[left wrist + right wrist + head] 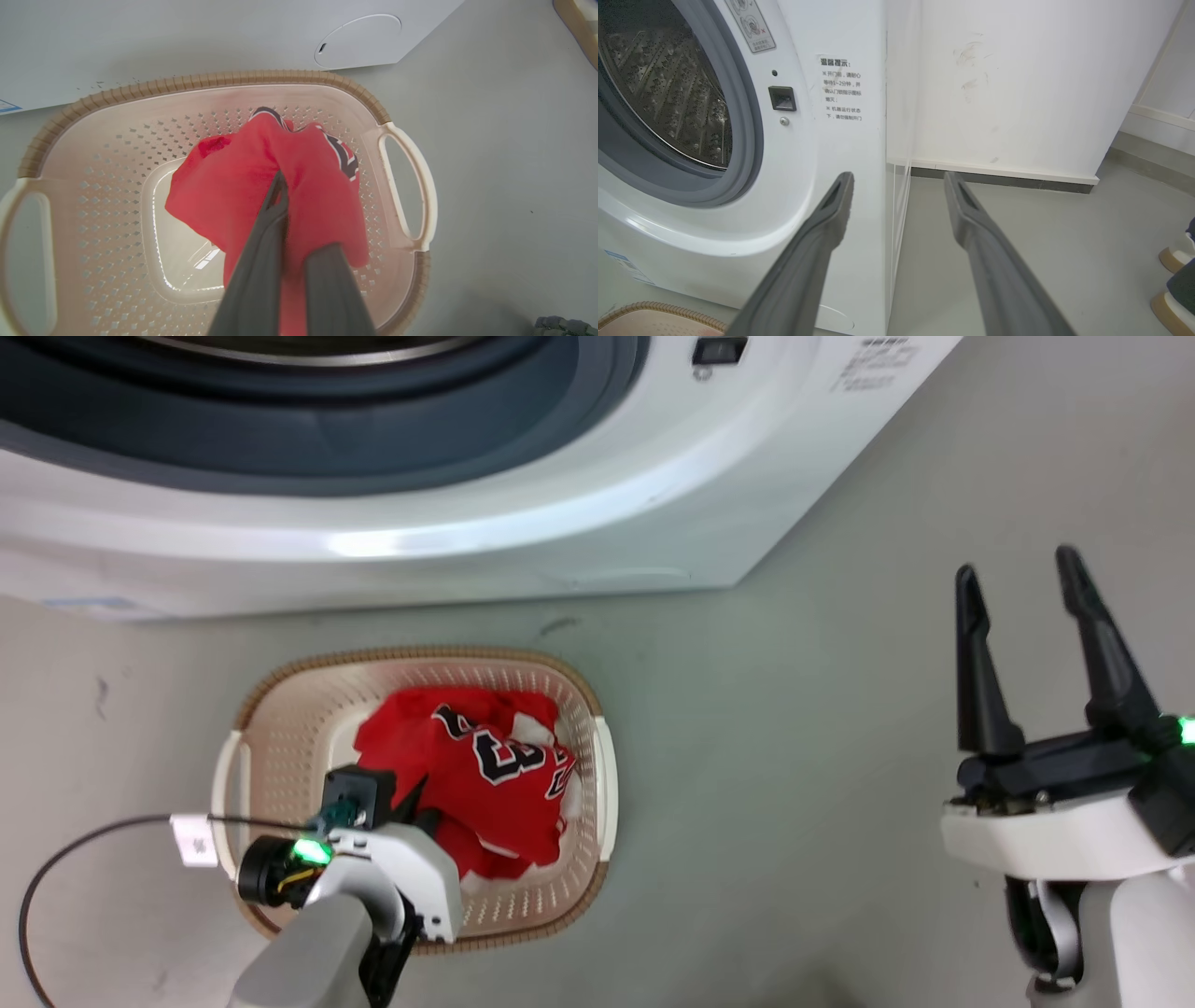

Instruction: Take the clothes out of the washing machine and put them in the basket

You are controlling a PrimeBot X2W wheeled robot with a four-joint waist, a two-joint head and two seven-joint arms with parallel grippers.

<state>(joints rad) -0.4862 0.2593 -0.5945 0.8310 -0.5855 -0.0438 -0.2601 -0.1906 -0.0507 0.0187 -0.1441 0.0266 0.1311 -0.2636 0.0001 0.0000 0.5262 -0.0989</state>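
Observation:
The cream basket (420,658) stands on the floor in front of the white washing machine (467,523). Red clothes (485,775) lie bunched in it, the jersey's black-white numerals facing up. My left gripper (411,803) reaches down into the basket. In the left wrist view the left gripper (282,186) is shut on a fold of the red clothes (233,196) inside the basket (210,79). My right gripper (1018,579) stands open and empty over bare floor to the right. The right wrist view shows the open right gripper (896,179) facing the machine's corner (808,186) and its steel drum (668,93).
A black cable with a white tag (196,840) loops over the floor left of the basket. A white wall (1017,93) stands right of the machine. A person's shoes (1174,280) show at the far right. Open grey floor (794,756) lies between basket and right gripper.

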